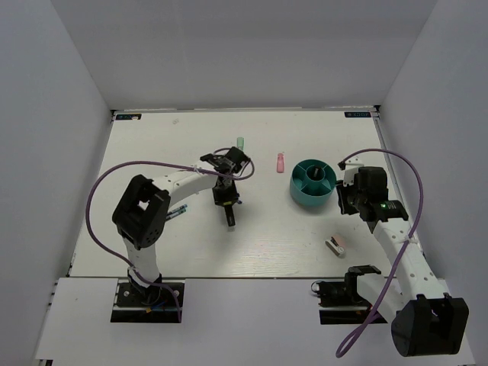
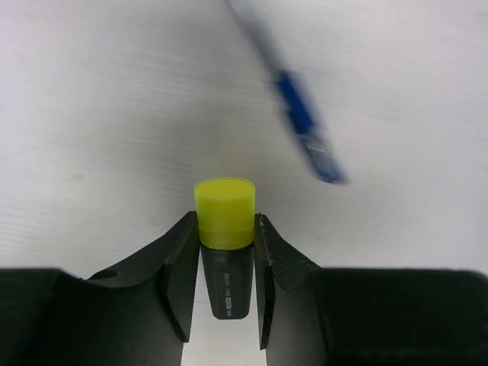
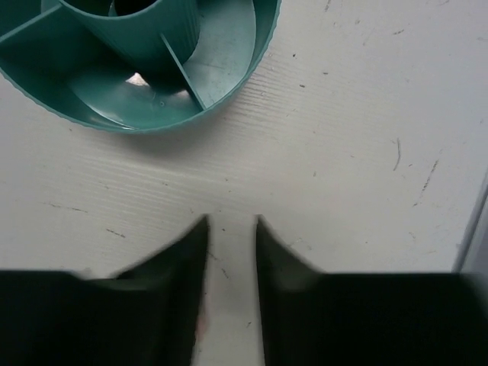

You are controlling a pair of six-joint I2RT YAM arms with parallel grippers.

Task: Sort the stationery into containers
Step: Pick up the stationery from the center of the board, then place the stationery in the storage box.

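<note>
My left gripper [image 1: 226, 201] is shut on a black-yellow highlighter [image 1: 229, 218] and holds it over the table's middle. The left wrist view shows the jaws [image 2: 225, 225] clamped on its yellow cap [image 2: 224, 212]. A thin blue pen [image 1: 175, 213] lies just behind the held highlighter and shows blurred in the left wrist view [image 2: 305, 126]. A mint green marker [image 1: 240, 142] and a pink marker [image 1: 280, 162] lie further back. The round teal organiser [image 1: 296, 187] stands at the right. My right gripper [image 1: 343, 200] is nearly shut and empty just beside it [image 3: 231, 225]. The black-green highlighter is out of view.
A small pink-white block [image 1: 336, 245] lies near the front right, by the right arm. The organiser's rim and dividers [image 3: 229, 76] fill the upper left of the right wrist view. White walls surround the table on three sides.
</note>
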